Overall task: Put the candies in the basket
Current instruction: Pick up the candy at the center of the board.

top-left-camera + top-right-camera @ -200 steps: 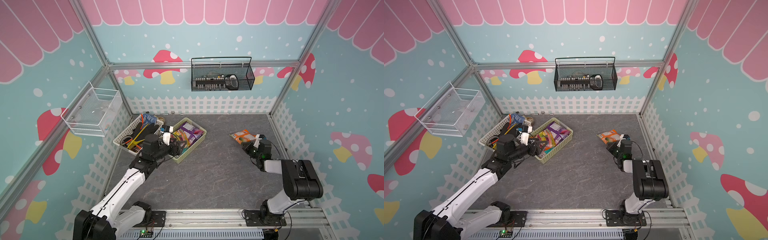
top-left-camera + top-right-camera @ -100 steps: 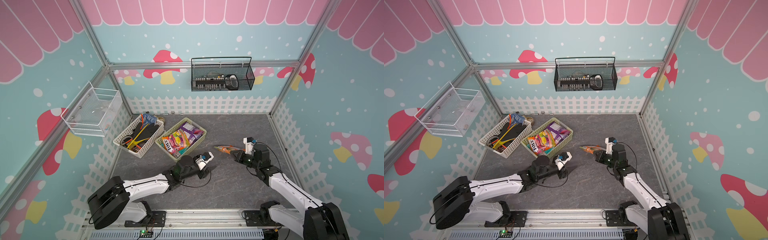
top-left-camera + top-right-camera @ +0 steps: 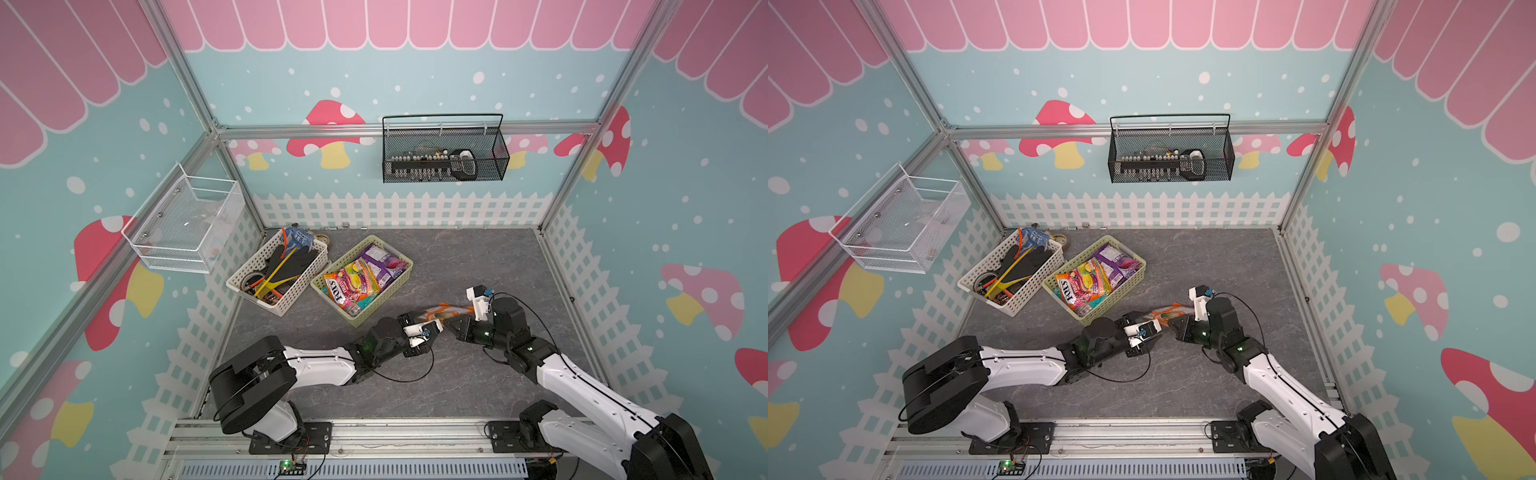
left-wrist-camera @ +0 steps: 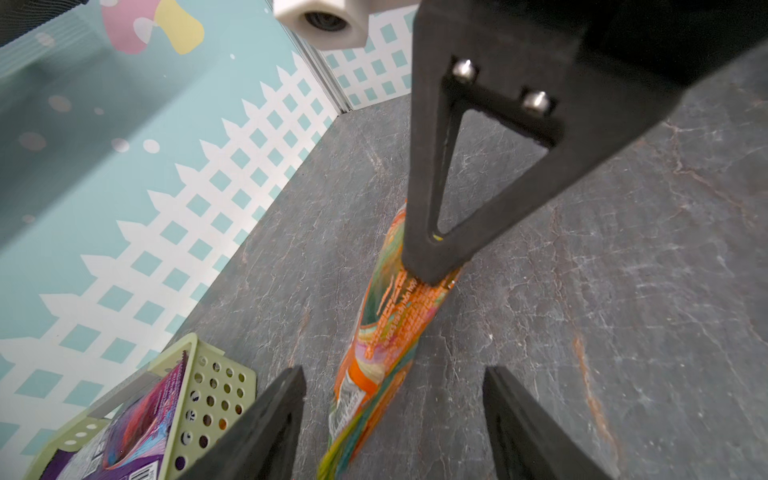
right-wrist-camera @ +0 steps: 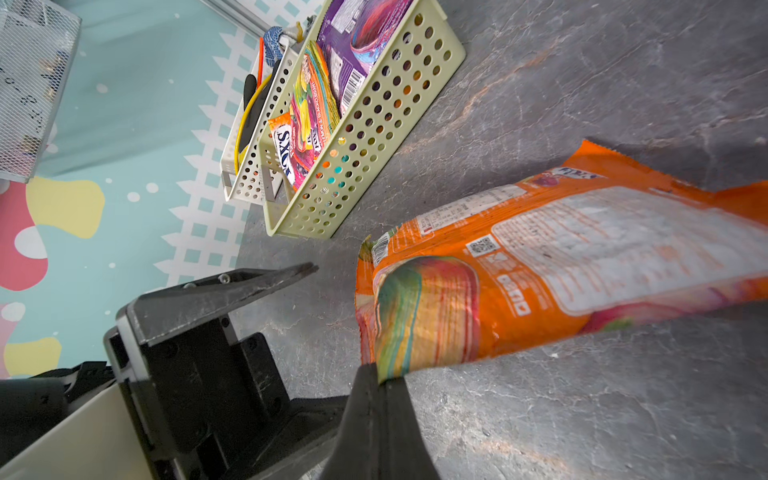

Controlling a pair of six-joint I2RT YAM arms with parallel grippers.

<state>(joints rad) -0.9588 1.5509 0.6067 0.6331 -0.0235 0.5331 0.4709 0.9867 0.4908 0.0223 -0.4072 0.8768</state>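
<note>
My right gripper (image 5: 374,370) is shut on one edge of an orange candy bag (image 5: 540,257), which hangs off the grey floor mid-right in both top views (image 3: 446,309) (image 3: 1167,311). My left gripper (image 4: 395,374) is open. Its fingers stand apart on either side of the bag's free end (image 4: 386,340), and neither touches it. The right gripper (image 4: 432,270) pinches the bag's far end. The pale yellow-green basket (image 3: 405,266) (image 3: 1140,262) (image 5: 374,124) stands at the back left with several candies (image 3: 361,278) (image 5: 311,112) inside.
A white perforated basket (image 3: 299,291) of tools sits beside the green one on its left. A black wire-mesh basket (image 3: 444,158) hangs on the back wall and a white mesh bin (image 3: 187,224) on the left wall. Picket-fence walls enclose the floor.
The right gripper has lifted the orange bag from the far right of the floor and carried it toward the middle. The left arm has swung from the green basket to the bag's free end.
</note>
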